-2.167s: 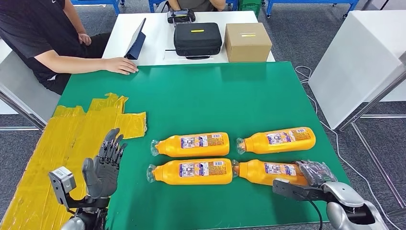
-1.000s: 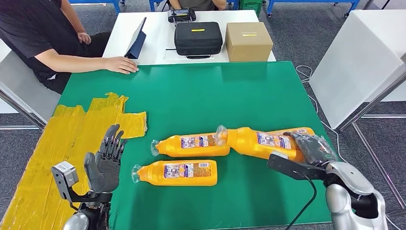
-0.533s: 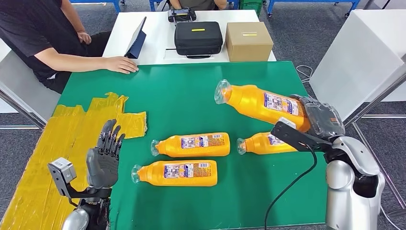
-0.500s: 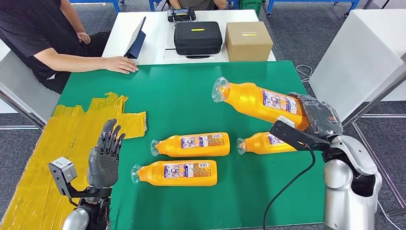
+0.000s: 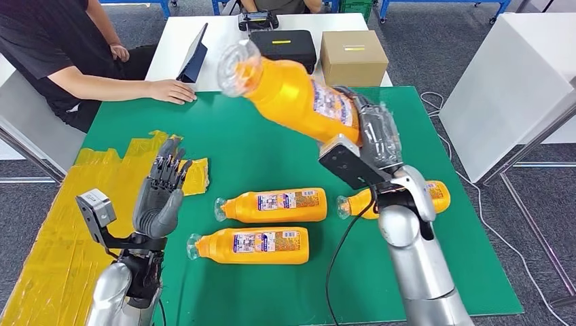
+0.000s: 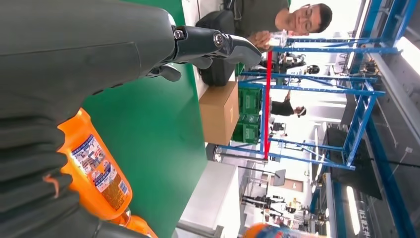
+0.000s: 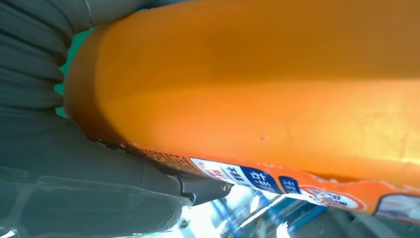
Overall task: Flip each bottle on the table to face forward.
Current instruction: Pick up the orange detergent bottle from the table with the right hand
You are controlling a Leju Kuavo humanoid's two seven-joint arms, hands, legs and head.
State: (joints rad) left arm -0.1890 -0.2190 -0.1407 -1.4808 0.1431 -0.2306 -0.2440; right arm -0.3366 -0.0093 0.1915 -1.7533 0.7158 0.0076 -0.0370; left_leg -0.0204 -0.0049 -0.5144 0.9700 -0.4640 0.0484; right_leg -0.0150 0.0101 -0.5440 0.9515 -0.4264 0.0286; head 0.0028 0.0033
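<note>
Right hand: the right hand (image 5: pixel 377 136) is wrapped around the base end of the lifted bottle (image 5: pixel 295 95), fingers pressed against its orange body (image 7: pixel 277 74)
Lifted bottle: held high above the green table (image 5: pixel 285 142), tilted, its clear cap end up and away from the hand toward the robot's left
Left hand: the left hand (image 5: pixel 162 193) is raised over the table's left part, fingers spread and pointing up, holding nothing; the same fingers (image 6: pixel 218 44) show apart in the wrist view
Middle bottle (image 5: pixel 275 204): lying on the table between the two hands, cap toward the left hand
Near bottle (image 5: pixel 253 244): lying just nearer the robot than the middle bottle, close to the left hand
Far-right bottle (image 5: pixel 435 193): lying below the right hand, partly hidden behind that arm
Yellow tape patch (image 5: pixel 81 197): beneath and outside the left hand
Person (image 5: pixel 61 54): seated beyond the left hand, one hand resting on the table's far corner
</note>
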